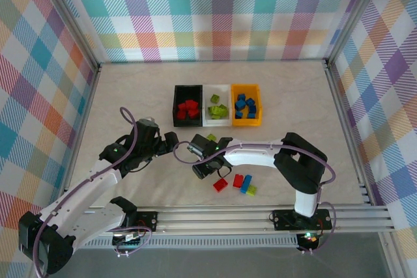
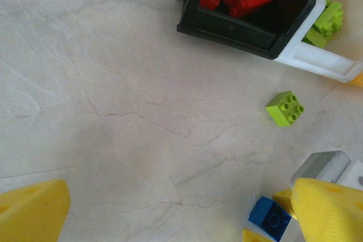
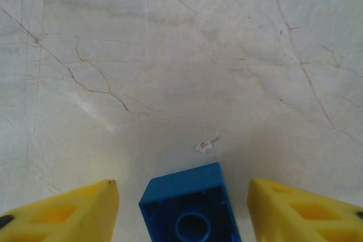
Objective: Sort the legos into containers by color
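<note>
- Right gripper [image 3: 181,182] spread open; I see a blue lego [image 3: 190,208] between its fingers, gaps either side.
- Left gripper [image 2: 181,188] open wide; lime lego [image 2: 285,107] at its 2 o'clock.

Both arms reach inward, the left gripper [image 1: 172,142] and right gripper [image 1: 201,168] close together, fingers spread wide.
</note>
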`<move>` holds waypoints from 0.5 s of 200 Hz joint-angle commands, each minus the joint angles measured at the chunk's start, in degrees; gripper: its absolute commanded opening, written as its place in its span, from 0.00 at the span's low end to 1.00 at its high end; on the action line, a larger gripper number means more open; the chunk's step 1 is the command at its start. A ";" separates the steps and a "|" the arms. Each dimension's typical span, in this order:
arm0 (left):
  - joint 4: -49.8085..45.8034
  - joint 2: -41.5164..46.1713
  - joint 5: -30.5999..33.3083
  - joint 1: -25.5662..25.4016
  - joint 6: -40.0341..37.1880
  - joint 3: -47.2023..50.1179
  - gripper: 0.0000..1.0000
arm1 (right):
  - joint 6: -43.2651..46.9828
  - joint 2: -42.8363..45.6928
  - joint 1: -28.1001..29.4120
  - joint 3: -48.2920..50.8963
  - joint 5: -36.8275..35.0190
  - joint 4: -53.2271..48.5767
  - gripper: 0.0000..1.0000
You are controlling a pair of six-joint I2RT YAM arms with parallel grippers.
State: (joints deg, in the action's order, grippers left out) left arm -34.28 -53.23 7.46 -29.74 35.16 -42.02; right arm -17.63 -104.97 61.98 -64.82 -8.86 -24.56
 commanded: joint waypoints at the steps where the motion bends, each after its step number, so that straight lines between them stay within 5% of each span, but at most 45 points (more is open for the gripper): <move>1: 0.36 0.75 -0.72 0.82 0.63 0.63 1.00 | -0.66 0.16 0.34 0.83 -1.89 -0.58 0.47; 64: 2.87 0.78 -3.19 1.17 0.70 1.30 1.00 | -0.96 8.76 -1.56 2.24 -5.51 1.65 0.33; 100: 5.23 0.25 -4.56 1.35 0.95 2.70 1.00 | -1.33 15.17 -12.78 1.20 -6.35 1.21 0.33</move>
State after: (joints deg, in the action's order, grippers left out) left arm -31.79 -53.12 4.84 -29.32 35.22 -40.86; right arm -18.15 -94.02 57.39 -62.57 -13.17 -23.53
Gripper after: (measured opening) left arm 0.998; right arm 0.338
